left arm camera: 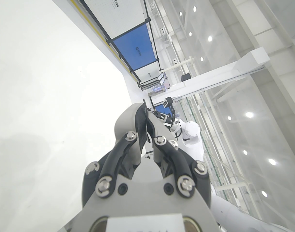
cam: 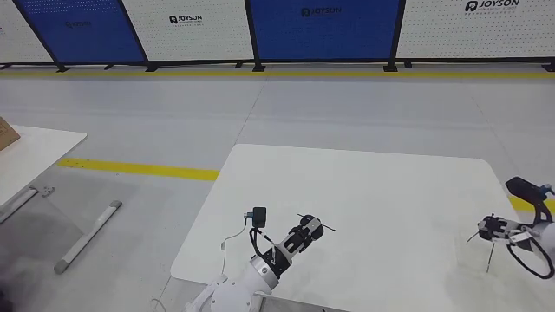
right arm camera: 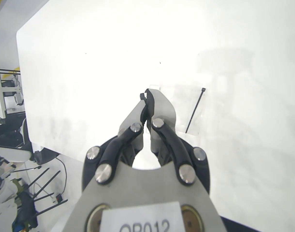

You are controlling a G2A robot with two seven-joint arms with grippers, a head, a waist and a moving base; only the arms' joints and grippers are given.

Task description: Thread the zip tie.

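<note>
The right gripper point(right arm camera: 147, 97) clenches a zip tie point(right arm camera: 142, 96); a second zip tie point(right arm camera: 195, 110) lies just beside.

White arms point(cam: 236, 295), grey fingers point(right arm camera: 163, 108), black linkages point(right arm camera: 170, 141), silver screws point(right arm camera: 103, 171)

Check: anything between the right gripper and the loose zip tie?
Nothing visible: only bare table between the right gripper and the loose zip tie. That gripper is shut on a small black piece.

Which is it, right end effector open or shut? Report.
Shut. In the right wrist view the right end effector is pinched tight on a zip tie, whose black head sticks out.
</note>
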